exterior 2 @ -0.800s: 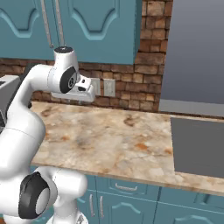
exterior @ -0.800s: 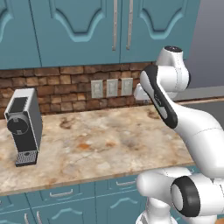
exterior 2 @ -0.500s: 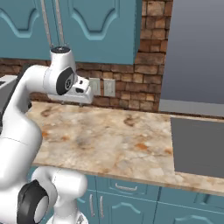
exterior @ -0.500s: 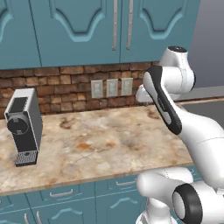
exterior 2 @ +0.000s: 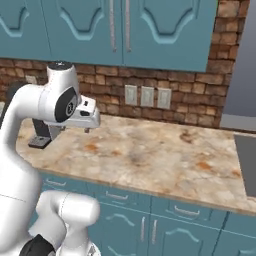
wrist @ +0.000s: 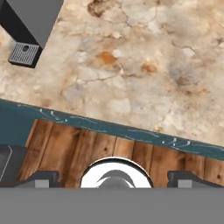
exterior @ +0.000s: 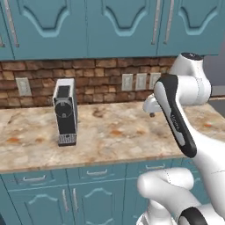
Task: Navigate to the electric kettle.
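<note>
Coffee machine [exterior: 65, 112] on marble counter [exterior: 118, 136]

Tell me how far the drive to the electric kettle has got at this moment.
Not there yet, it seems. Done: the base faces a marble counter under teal cabinets. In hand: the view has slid since the earlier frames, bringing the coffee machine nearer the middle of the left base view, so the base is driving. Left: reaching the kettle; along this counter stand the coffee machine and wall outlets. The pincer carries nothing.
</note>
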